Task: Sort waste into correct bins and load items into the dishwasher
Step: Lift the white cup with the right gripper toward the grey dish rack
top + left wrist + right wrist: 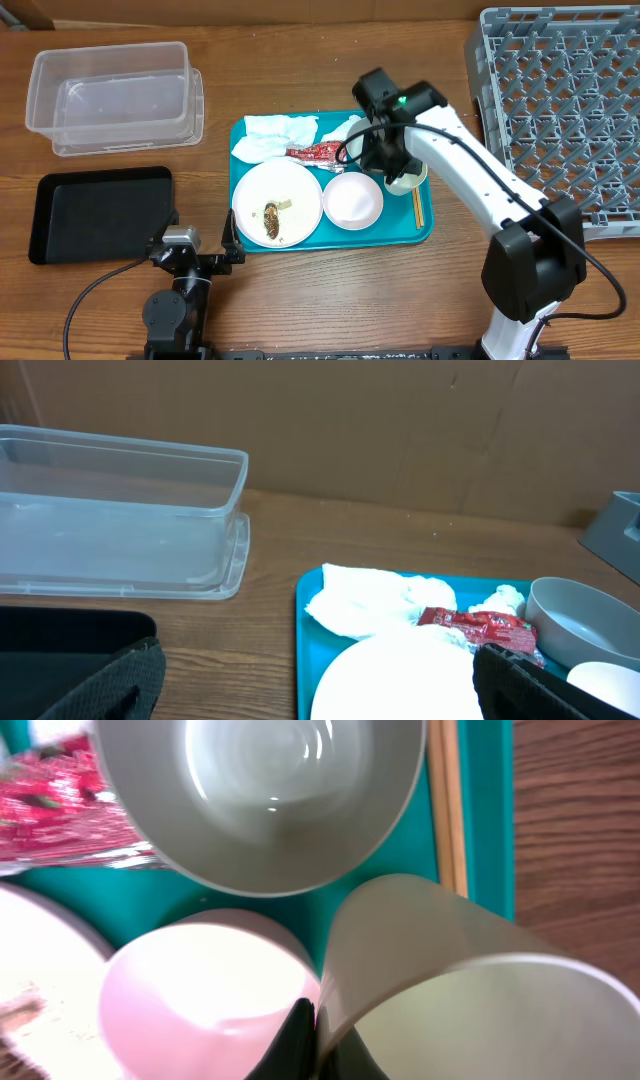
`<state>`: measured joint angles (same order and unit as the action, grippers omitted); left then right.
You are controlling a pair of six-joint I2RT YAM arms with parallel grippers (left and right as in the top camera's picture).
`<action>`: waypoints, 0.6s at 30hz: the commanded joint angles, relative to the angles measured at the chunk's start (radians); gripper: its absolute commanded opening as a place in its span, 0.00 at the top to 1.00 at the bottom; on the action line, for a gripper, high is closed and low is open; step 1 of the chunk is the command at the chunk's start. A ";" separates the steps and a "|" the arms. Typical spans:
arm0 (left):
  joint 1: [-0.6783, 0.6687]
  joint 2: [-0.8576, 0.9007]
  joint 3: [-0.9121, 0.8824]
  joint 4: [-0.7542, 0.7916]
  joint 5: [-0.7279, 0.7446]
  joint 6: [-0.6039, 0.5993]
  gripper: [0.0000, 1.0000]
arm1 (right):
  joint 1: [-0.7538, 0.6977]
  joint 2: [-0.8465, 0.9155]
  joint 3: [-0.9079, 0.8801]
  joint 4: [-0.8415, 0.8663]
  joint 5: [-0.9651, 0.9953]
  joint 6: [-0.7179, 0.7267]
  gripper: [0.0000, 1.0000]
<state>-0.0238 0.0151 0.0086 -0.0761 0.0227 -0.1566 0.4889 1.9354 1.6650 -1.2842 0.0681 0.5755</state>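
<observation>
Right gripper [318,1045] pinched closed, apparently on the rim of the small white cup [450,990], at the teal tray's [425,228] right end. The grey dish rack [560,110] lies to its right, well apart from the wide-open left gripper [197,248].

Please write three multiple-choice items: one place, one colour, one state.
1. Where does the brown food scrap lie? A on the large white plate; B on the bare wood; C on the floor.
2. What colour is the serving tray? A yellow; B teal; C purple.
3. The jaws of the right gripper are: A wide open; B shut on nothing; C shut on the small white cup.
Answers: 1 A, it lies mid-plate; 2 B, teal shows at its rim; 3 C, the jaws pinch the cup's wall.
</observation>
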 commanded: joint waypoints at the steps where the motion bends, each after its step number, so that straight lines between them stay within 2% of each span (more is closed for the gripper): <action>1: 0.008 -0.008 -0.004 -0.001 -0.004 0.011 0.00 | -0.038 -0.006 0.141 -0.071 0.001 -0.011 0.96; 6: 0.008 -0.008 -0.004 -0.001 -0.004 0.011 0.00 | -0.183 -0.007 0.364 -0.190 0.032 -0.093 0.96; 10: 0.008 -0.008 -0.004 -0.001 -0.004 0.011 0.00 | -0.373 -0.007 0.510 -0.212 0.027 -0.132 0.96; 13: 0.008 -0.008 -0.004 -0.001 -0.004 0.011 0.00 | -0.551 -0.007 0.554 -0.142 -0.031 -0.259 0.96; 15: 0.008 -0.008 -0.004 -0.001 -0.004 0.011 0.00 | -0.668 -0.006 0.553 -0.077 -0.120 -0.386 0.96; 18: 0.008 -0.008 -0.004 -0.001 -0.004 0.011 0.00 | -0.826 0.006 0.546 0.011 -0.303 -0.499 0.96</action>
<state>-0.0238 0.0151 0.0086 -0.0761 0.0227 -0.1566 -0.2287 1.9408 2.1948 -1.3178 -0.0376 0.2615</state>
